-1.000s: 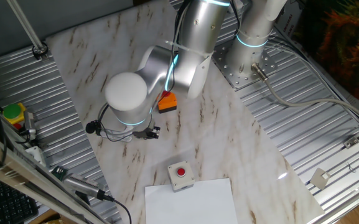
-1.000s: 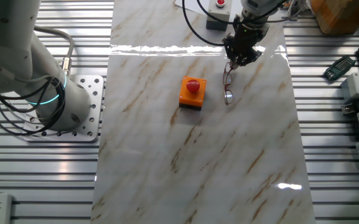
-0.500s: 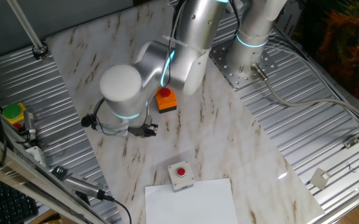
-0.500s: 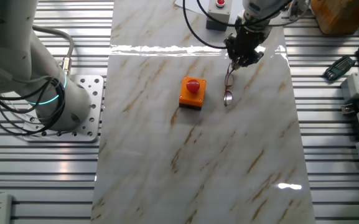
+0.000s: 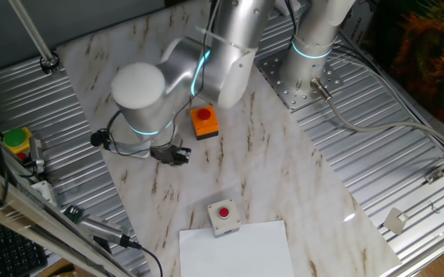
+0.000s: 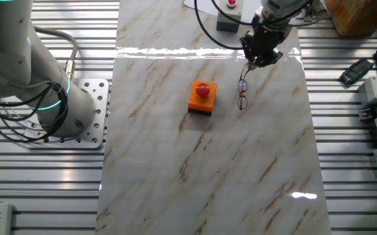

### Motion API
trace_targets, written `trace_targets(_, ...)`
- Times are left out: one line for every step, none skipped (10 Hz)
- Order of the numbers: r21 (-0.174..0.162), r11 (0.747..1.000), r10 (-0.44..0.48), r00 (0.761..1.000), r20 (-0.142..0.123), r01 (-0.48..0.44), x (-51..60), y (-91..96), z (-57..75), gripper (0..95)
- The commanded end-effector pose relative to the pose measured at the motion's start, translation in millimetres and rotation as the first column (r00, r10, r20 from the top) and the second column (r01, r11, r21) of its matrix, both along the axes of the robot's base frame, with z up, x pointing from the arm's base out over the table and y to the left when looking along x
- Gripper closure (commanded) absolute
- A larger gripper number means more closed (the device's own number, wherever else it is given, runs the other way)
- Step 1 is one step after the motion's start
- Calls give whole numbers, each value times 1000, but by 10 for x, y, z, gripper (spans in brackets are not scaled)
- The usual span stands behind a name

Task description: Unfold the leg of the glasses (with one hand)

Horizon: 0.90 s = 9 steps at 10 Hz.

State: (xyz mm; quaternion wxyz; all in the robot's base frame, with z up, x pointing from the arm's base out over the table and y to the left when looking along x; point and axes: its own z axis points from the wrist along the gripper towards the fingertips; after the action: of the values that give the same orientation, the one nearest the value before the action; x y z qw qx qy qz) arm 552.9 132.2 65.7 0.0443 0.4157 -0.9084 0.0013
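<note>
no legible txt or labels

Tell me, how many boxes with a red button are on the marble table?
2. An orange box sits mid-table, just left of the glasses in the other fixed view. A grey box sits beside the white paper. Others may be hidden by the arm.

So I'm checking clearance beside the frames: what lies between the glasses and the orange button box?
Nothing: bare marble table separates the glasses from the orange button box, seen in the other fixed view.
</note>
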Motion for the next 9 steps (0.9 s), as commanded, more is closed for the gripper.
trace_targets(8, 1000, -10, 1000, -3, 10, 64, 40, 76, 950)
trace_targets(13, 1000, -12, 1000, -6, 12, 107, 58, 144, 950)
trace_targets(14, 1000, -12, 1000, -6, 12, 125, 61, 173, 950)
trace_targets(28, 999, -20, 1000, -7, 20, 160, 53, 266, 950)
trace_targets(34, 999, -22, 1000, -7, 22, 175, 40, 331, 950)
trace_targets(33, 999, -23, 1000, -10, 23, 180, 31, 394, 950)
trace_targets(29, 999, -21, 1000, -10, 22, 179, 22, 459, 950)
trace_targets(27, 999, -22, 1000, -14, 22, 165, 9, 555, 950)
trace_targets(25, 999, -22, 1000, -17, 23, 150, -1, 629, 950)
